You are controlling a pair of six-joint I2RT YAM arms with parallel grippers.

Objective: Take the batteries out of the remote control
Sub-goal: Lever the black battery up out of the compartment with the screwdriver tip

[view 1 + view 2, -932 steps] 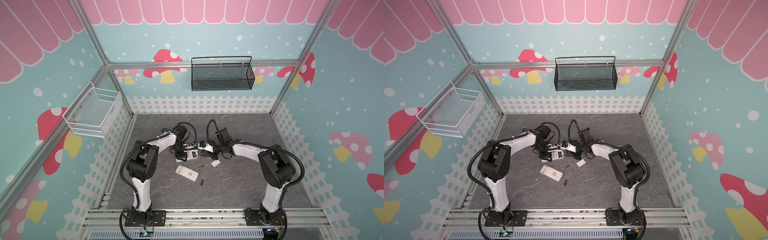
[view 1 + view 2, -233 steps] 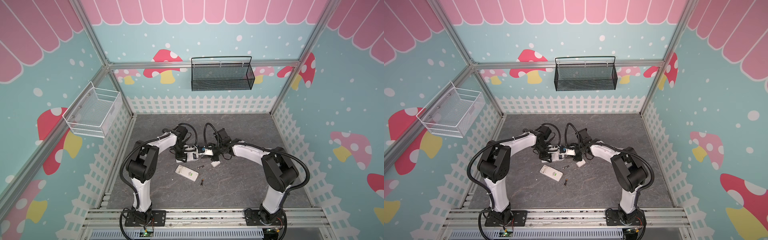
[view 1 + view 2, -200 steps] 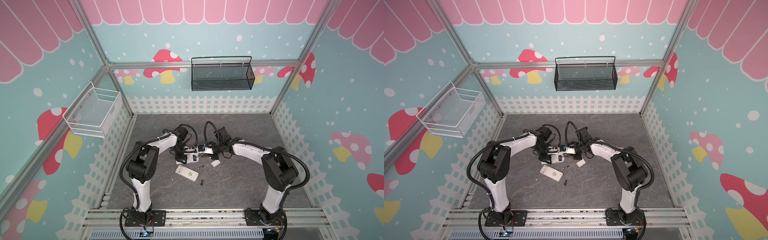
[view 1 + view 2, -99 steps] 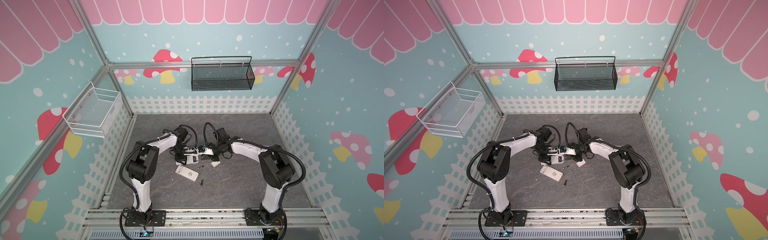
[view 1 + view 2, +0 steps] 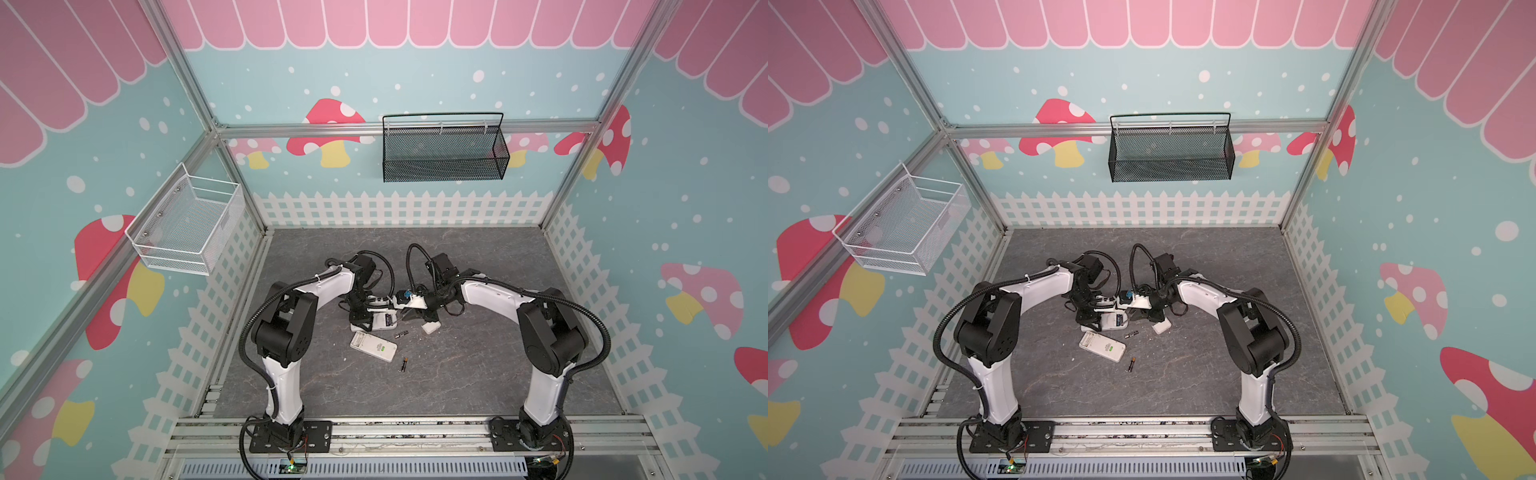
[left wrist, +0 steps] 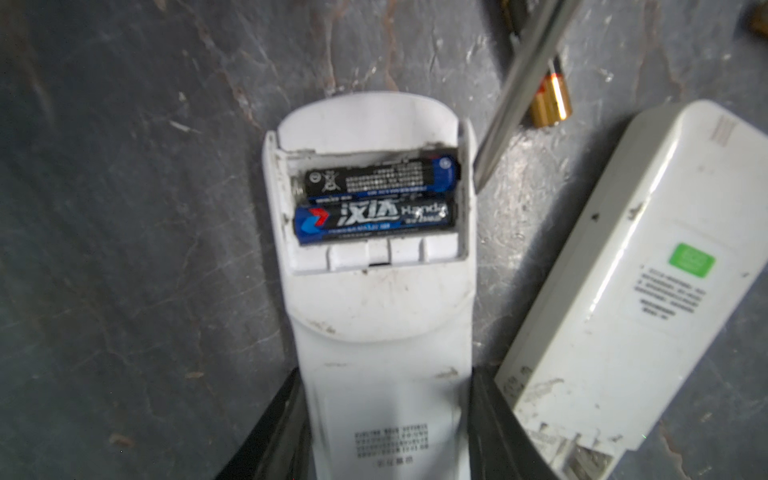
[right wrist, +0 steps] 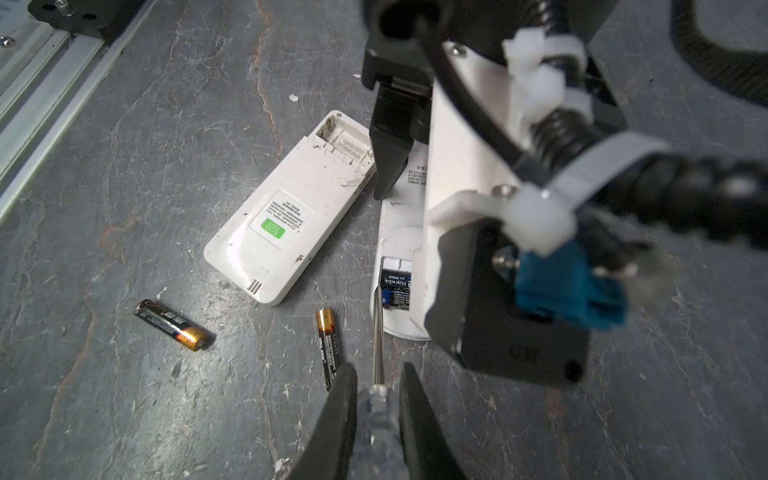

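Prying at the last loaded remote, as I read it. Left pincer is clamped on the two long sides of the curved remote. The remote lies back-up on the grey table, just below the centre of the frame in both top views. Its battery bay is uncovered. Two blue-marked batteries sit side by side in the bay, both fully seated.

Right pincer is clenched on the clear handle of the screwdriver. The metal shaft points at the bay. Its tip is at the bay's side wall, beside the blue end of one battery. Contact with that battery: cannot tell.

Flat remote, with a green sticker, lies just below the curved one in both top views, close beside it. Its bay is open and looks empty in the right wrist view. One gold-ended battery lies loose between the flat remote and a small white cover. A second gold-ended battery lies off the flat remote's lower right corner.

Progress, judged: about half. Two of four are out on the table; the two left are both in the curved remote. Only one cover spotted.

Next need, judged: get the tip under one battery's end and lever it up without skidding. The left grip has to stop the remote from sliding.
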